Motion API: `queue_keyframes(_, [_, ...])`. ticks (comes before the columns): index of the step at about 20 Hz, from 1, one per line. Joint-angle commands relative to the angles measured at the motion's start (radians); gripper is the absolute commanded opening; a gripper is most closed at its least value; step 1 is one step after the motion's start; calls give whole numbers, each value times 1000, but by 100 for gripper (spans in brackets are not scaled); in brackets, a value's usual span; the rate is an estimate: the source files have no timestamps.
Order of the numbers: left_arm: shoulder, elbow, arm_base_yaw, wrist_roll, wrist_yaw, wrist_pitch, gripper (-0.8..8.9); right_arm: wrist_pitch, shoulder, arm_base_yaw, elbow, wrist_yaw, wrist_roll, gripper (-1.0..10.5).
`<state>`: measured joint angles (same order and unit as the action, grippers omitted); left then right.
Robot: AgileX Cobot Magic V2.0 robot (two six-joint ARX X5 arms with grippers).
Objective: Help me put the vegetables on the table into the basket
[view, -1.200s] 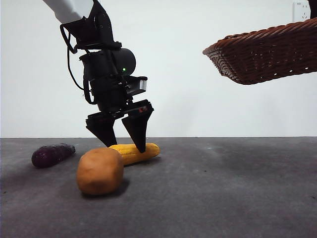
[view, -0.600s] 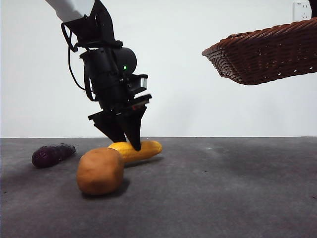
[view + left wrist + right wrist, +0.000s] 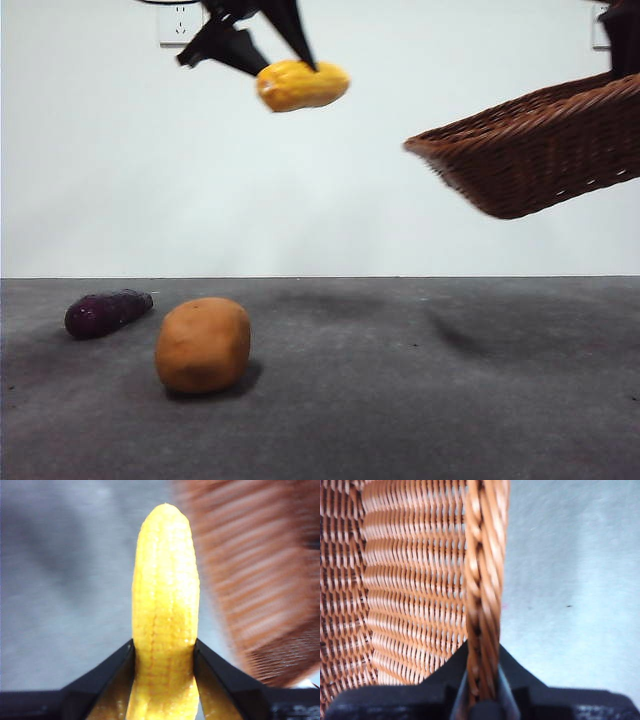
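Left gripper (image 3: 162, 655): pinching the corn cob (image 3: 164, 600) between both black jaws, one on each side, around the middle. One end of the cob sticking out past the jaws. In the front view, up high near the top, well above the table (image 3: 420, 400), with the cob (image 3: 303, 85) hanging just under the jaw tips.

Corn cob: looks stiff and bumpy, likely light. Bumps probably good for holding, not too slippery. Grip around the middle could help keep the cob from tipping or turning. Nearer the end would likely feel less safe.

Right gripper (image 3: 482, 690): squeezed onto the braided rim of the wicker basket (image 3: 485, 580), one jaw inside, one outside. Basket (image 3: 540, 150) held up in the air, tilted, low edge facing the corn. Off to the side of the left gripper, a little lower, a clear gap between.

Inside the basket: only bare weave in the right wrist view; most of the inside hidden. Cannot tell if anything is in there.

Down on the table, far below both grippers: potato (image 3: 203, 344), big, round and likely heavy, wide to grab. Just beside that, a bit apart, the small purple eggplant (image 3: 106, 312), smooth, maybe slippery.
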<state>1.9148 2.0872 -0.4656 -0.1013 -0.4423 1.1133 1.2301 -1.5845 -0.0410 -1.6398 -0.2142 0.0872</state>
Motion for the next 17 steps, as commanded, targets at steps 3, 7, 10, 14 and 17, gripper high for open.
queue_keyframes(3, [46, -5, -90, -48, 10, -36, -8, -29, -62, -98, -2, -12, 53, -16])
queue_keyframes(7, [83, -5, -120, -106, 96, -72, -8, -37, -98, -155, 1, -13, 71, -16])
queue_keyframes(10, [126, -6, -126, -127, 95, -72, 3, -50, -106, -195, 1, -15, 90, -16])
queue_keyframes(14, [159, -6, -125, -225, 92, -121, 499, -52, -108, -236, 1, -18, 97, -16])
queue_keyframes(17, [159, -5, -117, -239, 95, -134, 513, -53, -109, -234, 1, -17, 97, -17])
